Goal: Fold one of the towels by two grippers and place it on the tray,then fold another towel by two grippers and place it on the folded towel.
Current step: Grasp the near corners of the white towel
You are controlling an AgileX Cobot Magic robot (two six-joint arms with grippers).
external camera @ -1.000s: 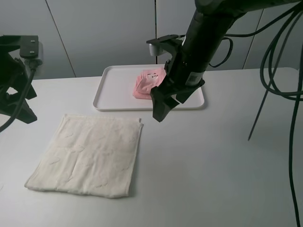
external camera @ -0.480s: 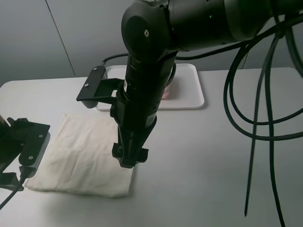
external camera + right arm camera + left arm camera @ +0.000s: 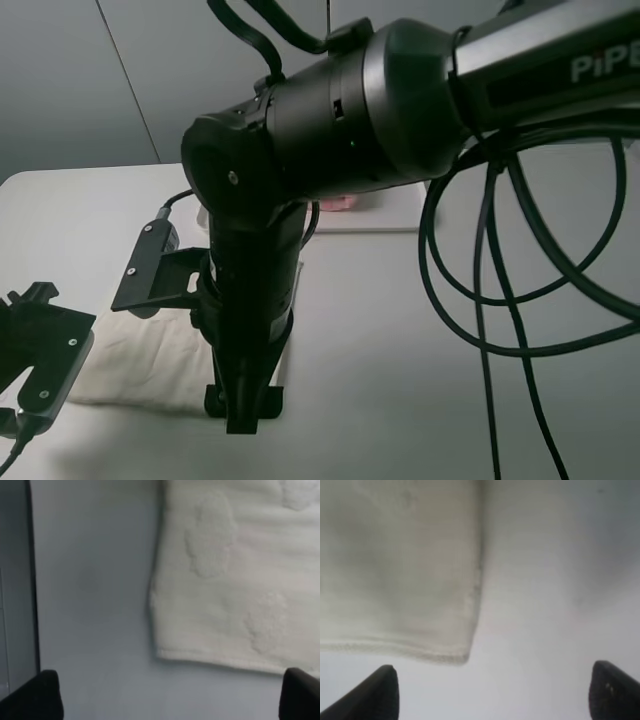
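Note:
The cream-white towel (image 3: pixel 140 362) lies flat on the table, mostly hidden behind my right arm. My right gripper (image 3: pixel 243 408) hangs over its near right corner, and my left gripper (image 3: pixel 32 368) is by its near left corner. In the left wrist view a towel (image 3: pixel 400 570) corner lies just ahead of the open left gripper (image 3: pixel 495 695), nothing between the fingertips (image 3: pixel 376 695). In the right wrist view another towel (image 3: pixel 235 580) corner lies ahead of the open right gripper (image 3: pixel 167 697). Only a sliver of the pink towel (image 3: pixel 338 203) shows on the white tray (image 3: pixel 395 215) behind the arm.
The bulky right arm (image 3: pixel 330 130) fills the middle of the exterior view, and its black cables (image 3: pixel 480 300) loop down on the right. Bare white table (image 3: pixel 400 380) spreads to the right of the towel. A grey wall (image 3: pixel 90 80) stands behind.
The right arm swung from the tray toward the near right corner of the cream towel. The left gripper dropped from the back left to the towel's near left corner.

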